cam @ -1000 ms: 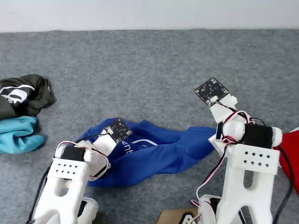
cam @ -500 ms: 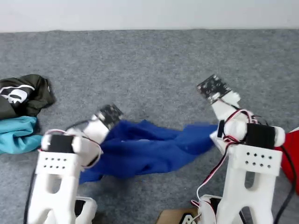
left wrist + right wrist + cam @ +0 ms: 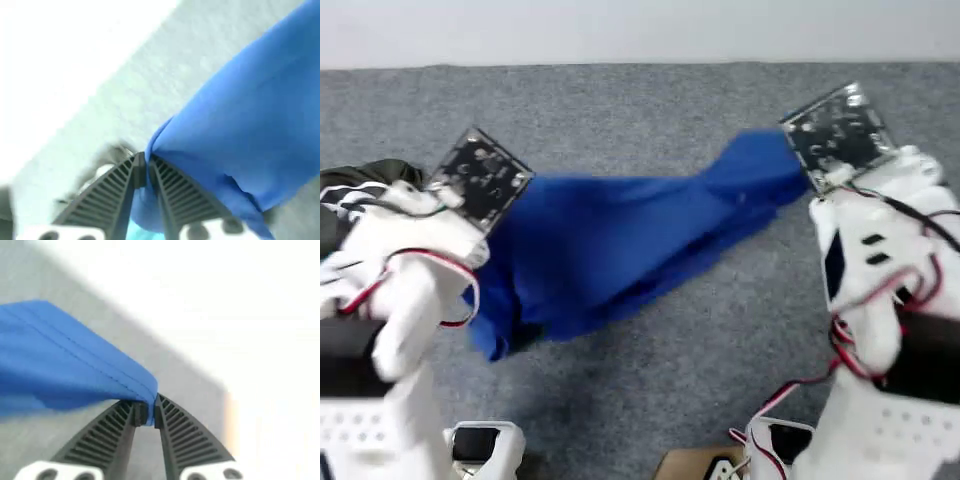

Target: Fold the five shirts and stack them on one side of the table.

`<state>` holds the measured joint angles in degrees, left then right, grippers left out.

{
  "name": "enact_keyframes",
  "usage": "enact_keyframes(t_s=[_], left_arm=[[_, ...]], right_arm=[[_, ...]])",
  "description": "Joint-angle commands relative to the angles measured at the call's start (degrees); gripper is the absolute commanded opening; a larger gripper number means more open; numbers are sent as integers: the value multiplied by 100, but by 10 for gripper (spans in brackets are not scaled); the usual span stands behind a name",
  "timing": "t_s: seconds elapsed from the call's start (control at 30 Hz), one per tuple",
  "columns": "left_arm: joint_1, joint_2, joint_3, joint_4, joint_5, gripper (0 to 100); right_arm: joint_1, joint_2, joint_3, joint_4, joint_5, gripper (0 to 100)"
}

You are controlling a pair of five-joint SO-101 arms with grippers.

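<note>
Well, I have the blue shirt (image 3: 620,235) pinched at both ends. My left hand (image 3: 145,170) is clamped tight on a bunched corner, and my right hand (image 3: 148,412) is closed on a stitched hem at the other end. Between them the cloth is drawn out across the middle of the grey counter (image 3: 650,110). It is taut along its upper edge, and the loose lower part sags down near my left arm; I cannot tell whether that part touches the counter. I take this for the spreading-out step that comes before any fold, so by my reckoning the task is close to its start. Of what I can see, nothing is folded and nothing is stacked on either side. Counting the shirts, there is one blue shirt in my two hands and one dark shirt (image 3: 370,172) with a white print, lying crumpled at the left edge of the counter just beside my left arm, with a teal shirt next to it. That makes three of the five, and all three have yet to be folded and stacked, along with the others.
</note>
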<state>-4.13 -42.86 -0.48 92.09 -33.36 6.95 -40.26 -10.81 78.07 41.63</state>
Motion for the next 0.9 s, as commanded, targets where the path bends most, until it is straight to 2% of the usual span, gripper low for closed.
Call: enact_keyframes(t_s=[0.0, 0.23, 0.37, 0.67, 0.87], left_arm=[[-53, -35, -1042, -246, 44, 3], [-26, -35, -2308, -387, 44, 5], [-62, -211, -2809, -378, 35, 5], [-53, -923, -2853, -352, 26, 5], [-53, -1213, -2862, 237, 18, 5]], right_arm=[[75, -127, -897, -488, -26, 9], [84, -180, -1705, -1015, -26, 9], [435, -189, -2145, -1059, 53, 9], [866, -189, -2884, -1631, 53, 9], [1015, -189, -3095, -1930, 105, 9]])
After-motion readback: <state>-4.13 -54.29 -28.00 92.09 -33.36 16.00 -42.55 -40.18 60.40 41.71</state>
